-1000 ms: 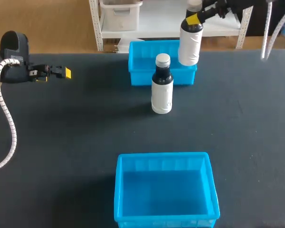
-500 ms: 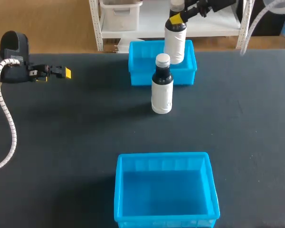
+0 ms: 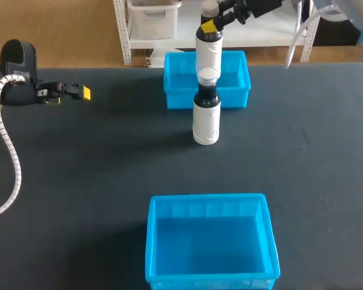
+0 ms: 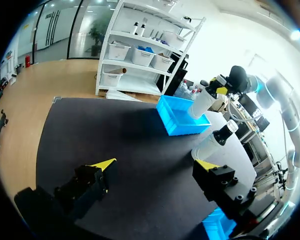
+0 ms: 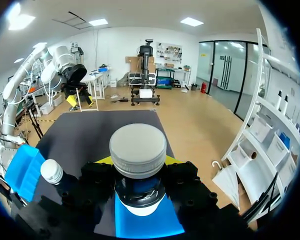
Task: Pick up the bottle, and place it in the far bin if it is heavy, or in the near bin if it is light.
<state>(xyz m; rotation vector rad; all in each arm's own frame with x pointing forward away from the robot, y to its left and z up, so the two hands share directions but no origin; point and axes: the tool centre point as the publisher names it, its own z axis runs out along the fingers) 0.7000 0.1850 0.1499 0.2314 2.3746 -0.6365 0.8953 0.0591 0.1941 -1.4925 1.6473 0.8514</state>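
Note:
My right gripper [image 3: 210, 26] is shut on the neck of a white-labelled dark bottle [image 3: 207, 51] with a grey cap. The bottle hangs upright above the far blue bin [image 3: 176, 96]. In the right wrist view its cap [image 5: 138, 149] fills the space between the fingers, with the far bin [image 5: 147, 222] below. A second bottle of the same kind [image 3: 206, 115] stands on the table just in front of the far bin. The near blue bin [image 3: 209, 200] sits at the front edge. My left gripper [image 3: 80, 92] rests at the far left, open [image 4: 155, 167] and holding nothing.
The table is a dark mat. My left arm's white corrugated cable [image 3: 9, 151] runs down the left side. The standing bottle [image 4: 215, 142] is directly between the two bins, its cap close under the hanging bottle as seen from the head view.
My right arm carried the held bottle to the left, from over the far bin's right end to above its middle. The left arm and the standing bottle stayed put.

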